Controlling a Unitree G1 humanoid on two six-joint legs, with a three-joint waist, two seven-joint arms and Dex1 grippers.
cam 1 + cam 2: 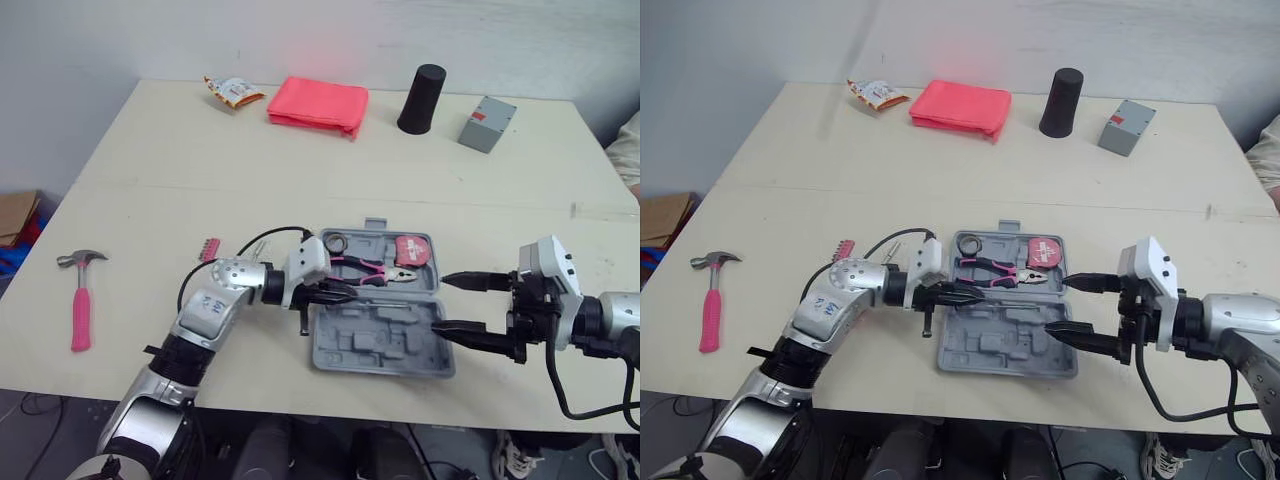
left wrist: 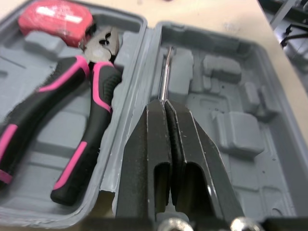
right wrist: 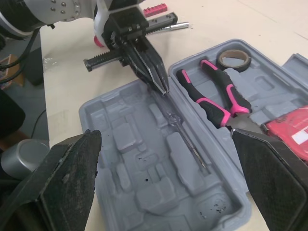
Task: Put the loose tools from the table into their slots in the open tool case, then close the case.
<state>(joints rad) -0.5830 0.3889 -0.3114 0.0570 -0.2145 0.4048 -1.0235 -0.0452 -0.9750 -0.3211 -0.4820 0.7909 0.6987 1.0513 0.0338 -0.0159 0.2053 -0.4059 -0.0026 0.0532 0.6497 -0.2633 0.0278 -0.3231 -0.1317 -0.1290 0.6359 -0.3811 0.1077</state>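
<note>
The grey tool case lies open near the table's front edge. Its far half holds a tape roll, pink-and-black pliers and a red tape measure. The near half has bare moulded slots. My left gripper is over the hinge, shut on nothing, just above a thin screwdriver. The shaft lies in the near half along the hinge, and the handle lies below the fingertips. My right gripper is open just right of the case, holding nothing. A pink-handled hammer lies far left, and a red bit strip left of the case.
Along the table's back stand a snack packet, a folded pink cloth, a black cup and a grey box. A person's sleeve shows at the right edge. A black and silver bar lies by the bit strip.
</note>
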